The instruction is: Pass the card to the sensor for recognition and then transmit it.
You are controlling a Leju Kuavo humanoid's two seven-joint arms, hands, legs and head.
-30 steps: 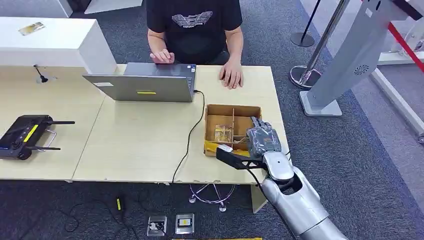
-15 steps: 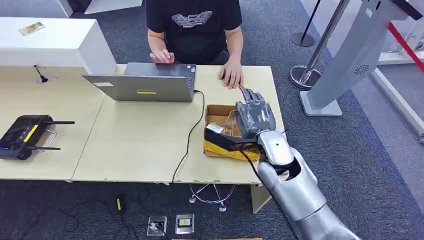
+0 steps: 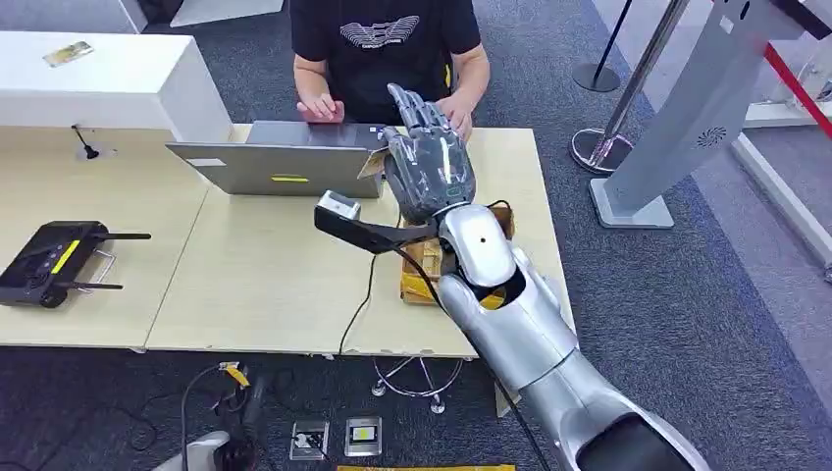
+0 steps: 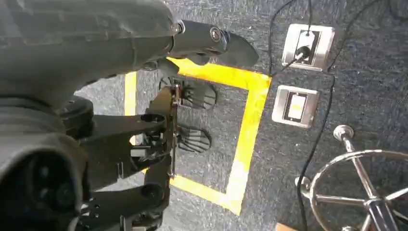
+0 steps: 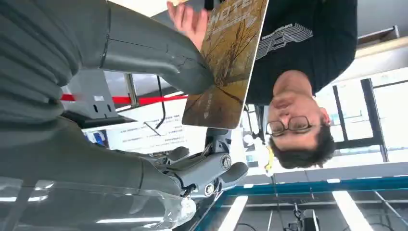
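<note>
My right hand (image 3: 429, 169) pinches the card (image 5: 226, 62); I should keep it flat, probably toward the person (image 3: 388, 44) at twelve o'clock.

You had a grey laptop (image 3: 280, 167) sitting at the far edge of the table (image 3: 265, 285), with a person (image 3: 388, 44) seated behind it, one hand on the keyboard side. A black cable (image 3: 368, 285) ran from the laptop's right side over the near edge. On the neighbouring table to the left lay a black remote controller (image 3: 54, 265) near its near edge. Two floor sockets (image 3: 337, 438) sat on the carpet below.
</note>
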